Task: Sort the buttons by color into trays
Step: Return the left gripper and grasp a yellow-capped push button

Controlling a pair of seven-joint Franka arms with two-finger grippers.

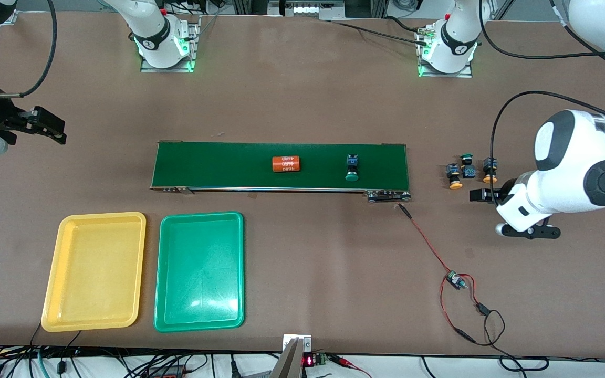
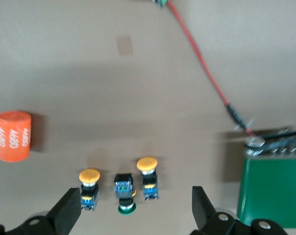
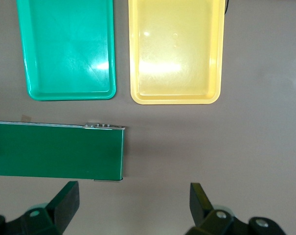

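One green button (image 1: 352,168) lies on the dark-green belt (image 1: 229,165). Three buttons lie on the table off the belt's end nearest the left arm: an orange-yellow one (image 1: 454,176), a green one (image 1: 467,164) and another orange-yellow one (image 1: 489,170). My left gripper (image 1: 483,195) hangs open high above the table near them. In the left wrist view (image 2: 134,205) the three buttons (image 2: 89,188) (image 2: 124,193) (image 2: 148,176) show between its fingers, untouched. My right gripper (image 1: 48,126) is open and empty, up over bare table off the belt's other end. The yellow tray (image 1: 95,273) and green tray (image 1: 200,273) are empty.
An orange numbered cylinder (image 1: 287,164) lies on the belt. Another one (image 2: 14,136) lies on the table beside the three buttons. A small circuit board (image 1: 456,280) on red-black wires (image 1: 428,241) lies nearer the camera. The right wrist view shows both trays (image 3: 175,49) (image 3: 67,49) and the belt end (image 3: 55,149).
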